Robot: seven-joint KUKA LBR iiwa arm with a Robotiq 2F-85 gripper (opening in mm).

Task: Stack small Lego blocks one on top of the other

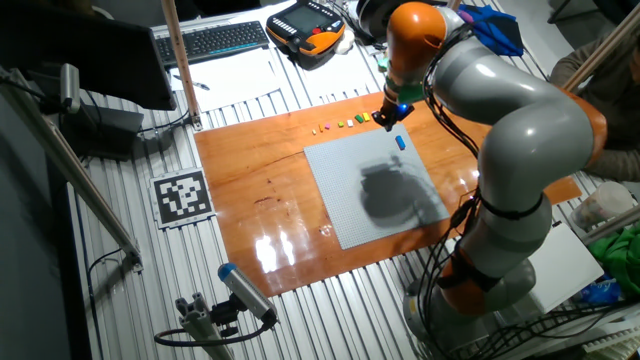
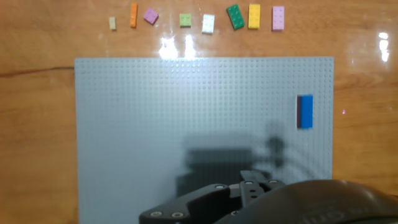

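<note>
Several small Lego blocks lie in a row on the wood just beyond the grey baseplate (image 2: 186,124). Among them are orange (image 2: 133,15), purple (image 2: 151,16), green (image 2: 235,17), yellow (image 2: 254,16) and pink (image 2: 278,18). A blue block (image 2: 305,111) stacked on a dark red one sits on the plate near its right edge, and also shows in the fixed view (image 1: 401,143). My gripper (image 1: 387,117) hangs above the far edge of the plate (image 1: 375,190), close to the right end of the row (image 1: 340,125). Nothing shows between its fingers. Its black housing (image 2: 242,196) and finger linkages show in the hand view.
The plate lies on a wooden board (image 1: 250,200) on a slatted metal table. A printed marker tag (image 1: 182,196) lies left of the board. A keyboard (image 1: 215,40) and an orange pendant (image 1: 305,30) are at the back. A wooden post (image 1: 183,65) stands at the board's back-left corner.
</note>
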